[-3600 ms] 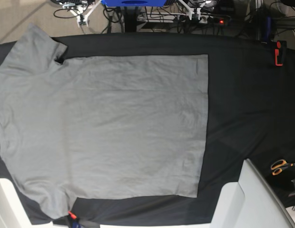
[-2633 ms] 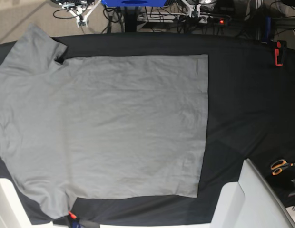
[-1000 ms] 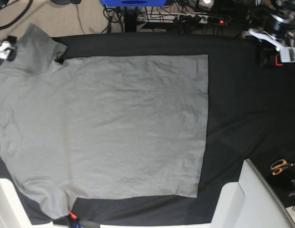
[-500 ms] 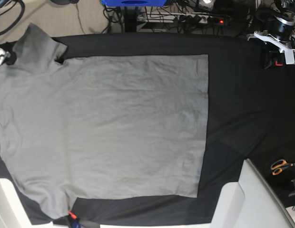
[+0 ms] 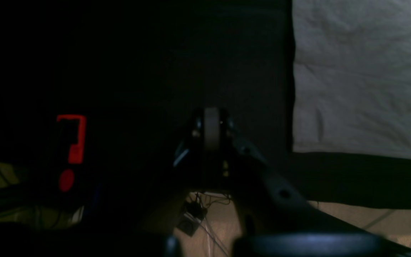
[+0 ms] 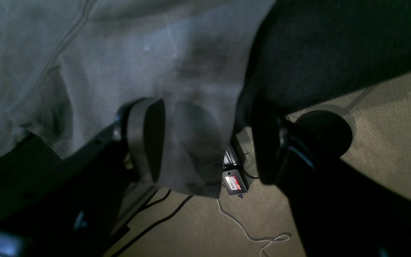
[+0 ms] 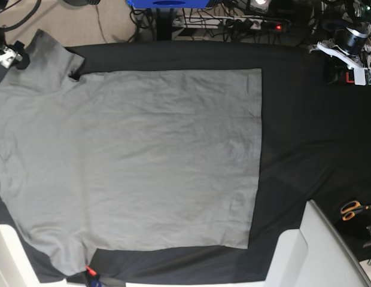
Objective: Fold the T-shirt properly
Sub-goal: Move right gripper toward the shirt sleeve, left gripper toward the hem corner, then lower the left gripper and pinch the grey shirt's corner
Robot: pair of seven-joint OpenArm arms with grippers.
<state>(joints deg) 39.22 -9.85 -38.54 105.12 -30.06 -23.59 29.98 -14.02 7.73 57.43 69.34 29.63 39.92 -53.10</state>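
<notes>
The grey T-shirt [image 7: 125, 161] lies spread flat on the bench [image 7: 311, 131], which is draped in a black tablecloth [image 7: 293, 107]. Its straight hem edge runs near the middle of the bench, and its sleeves reach toward the bench's left end in the base view. A little of the shirt's left side is cut off by the picture edge, so the neckline cannot be seen.

The right gripper [image 6: 205, 142] hangs at the upper sleeve [image 6: 191, 150] of the T-shirt, where that sleeve droops over the bench edge above the carpeted floor. Its jaws stand wide apart, one dark pad in front of the fabric and the other beside the sleeve's edge; they hold nothing. In the base view only a small part of this gripper [image 7: 7, 52] shows at the frame's left border.

The left gripper [image 5: 211, 134] is over bare tablecloth, well apart from the T-shirt's hem corner [image 5: 298, 146]. The left wrist view is very dark, and its jaws appear pressed together with nothing between them.

A red clamp [image 5: 70, 142] sits dimly beyond the left gripper. Orange-handled scissors [image 7: 352, 210] lie at the bench's far right, near a white panel [image 7: 320, 251].
</notes>
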